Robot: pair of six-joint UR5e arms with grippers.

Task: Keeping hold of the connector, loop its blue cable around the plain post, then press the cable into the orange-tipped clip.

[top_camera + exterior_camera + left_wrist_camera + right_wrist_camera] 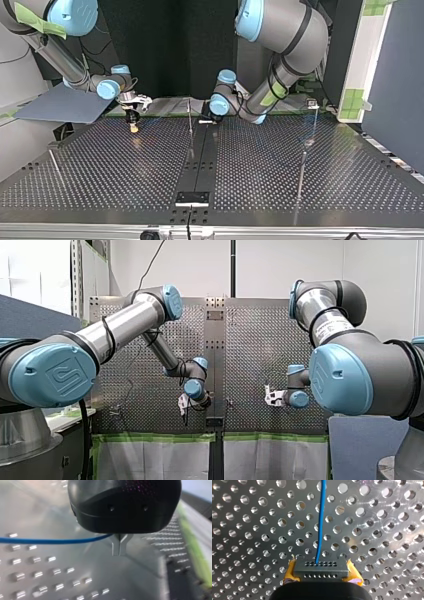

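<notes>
In the right wrist view, my right gripper (pixel 321 576) is shut on a dark grey connector (pixel 321 567), held between its yellow pads (pixel 290 573). The blue cable (pixel 320 517) leaves the connector and runs straight ahead over the perforated plate. In the left wrist view, my left gripper (pixel 119 551) has its metal fingers shut, and the blue cable (pixel 50 540) runs sideways into their fork. In the top view, my right gripper (pixel 133 125) hangs at the back left and my left gripper (pixel 209 120) near the back middle. A thin plain post (pixel 190 120) stands between them.
In the top view, another upright post (pixel 302 167) stands at the right, with a small capped fixture (pixel 313 104) behind it. A slanted rod (pixel 55 167) stands near the left edge. A dark centre strip (pixel 197 165) splits the perforated table (pixel 125 170).
</notes>
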